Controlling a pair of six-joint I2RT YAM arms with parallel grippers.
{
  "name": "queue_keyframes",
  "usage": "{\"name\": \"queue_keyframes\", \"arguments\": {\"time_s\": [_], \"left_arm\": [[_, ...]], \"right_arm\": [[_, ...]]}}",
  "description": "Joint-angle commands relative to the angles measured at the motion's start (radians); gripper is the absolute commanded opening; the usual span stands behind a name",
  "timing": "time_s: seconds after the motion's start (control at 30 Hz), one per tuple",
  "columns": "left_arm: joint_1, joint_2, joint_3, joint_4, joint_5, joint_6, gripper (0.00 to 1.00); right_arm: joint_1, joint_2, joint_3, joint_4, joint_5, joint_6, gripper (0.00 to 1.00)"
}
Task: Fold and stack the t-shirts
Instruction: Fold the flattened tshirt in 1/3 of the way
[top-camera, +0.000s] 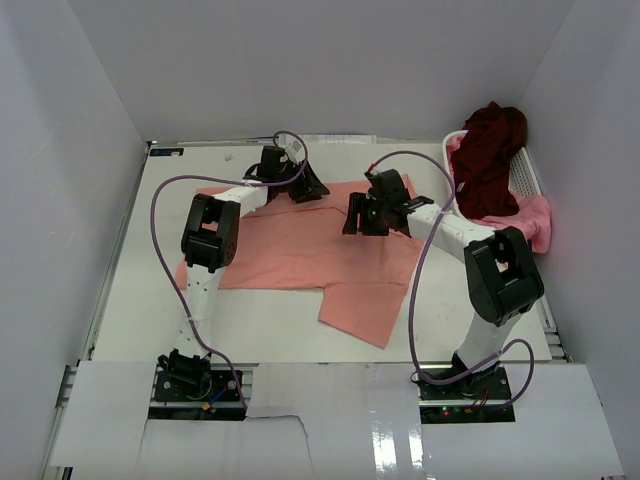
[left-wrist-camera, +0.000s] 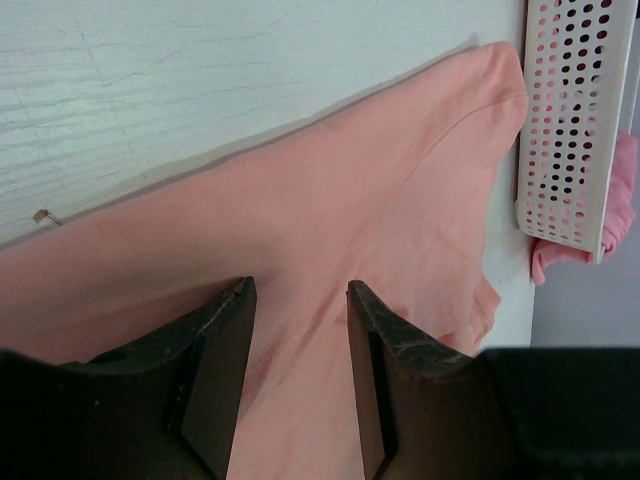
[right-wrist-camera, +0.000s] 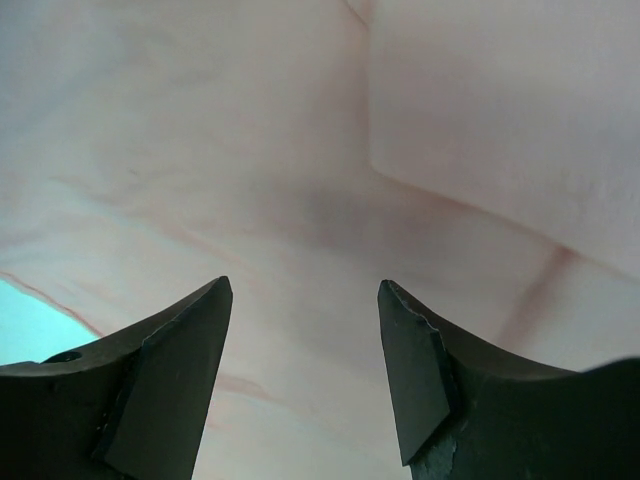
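A salmon-pink t-shirt (top-camera: 300, 255) lies spread on the white table, one sleeve flap reaching toward the near edge. My left gripper (top-camera: 303, 188) hovers over the shirt's far edge. In the left wrist view its jaws (left-wrist-camera: 300, 292) stand open, with the salmon cloth (left-wrist-camera: 330, 200) flat beneath them. My right gripper (top-camera: 362, 218) hangs over the shirt's right part. It is open too (right-wrist-camera: 305, 292), with only the smooth salmon cloth (right-wrist-camera: 300, 150) under the gap. A dark maroon t-shirt (top-camera: 490, 150) is heaped in the basket. A brighter pink t-shirt (top-camera: 537, 222) hangs over the basket's near end.
The white slatted basket (top-camera: 527, 172) stands at the table's back right; its perforated wall (left-wrist-camera: 570, 120) shows close to the salmon shirt's corner, with pink cloth (left-wrist-camera: 622, 195) behind it. White walls close in the table on three sides. Purple cables loop above both arms.
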Motion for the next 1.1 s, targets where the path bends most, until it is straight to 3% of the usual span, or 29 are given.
{"name": "queue_keyframes", "arguments": {"time_s": [0.0, 0.63, 0.87, 1.07], "left_arm": [[-0.010, -0.041, -0.016, -0.109, -0.064, 0.028, 0.53], [-0.020, -0.046, 0.017, -0.173, -0.113, 0.065, 0.53], [-0.022, -0.048, 0.019, -0.181, -0.116, 0.076, 0.53], [-0.022, -0.048, 0.024, -0.182, -0.111, 0.073, 0.53]], "right_arm": [[0.004, 0.000, -0.083, 0.041, 0.036, 0.009, 0.67], [0.016, 0.185, 0.078, 0.072, 0.145, 0.016, 0.66], [0.016, 0.195, 0.139, 0.004, 0.185, 0.002, 0.66], [0.017, 0.163, 0.092, -0.048, 0.162, 0.040, 0.66]]}}
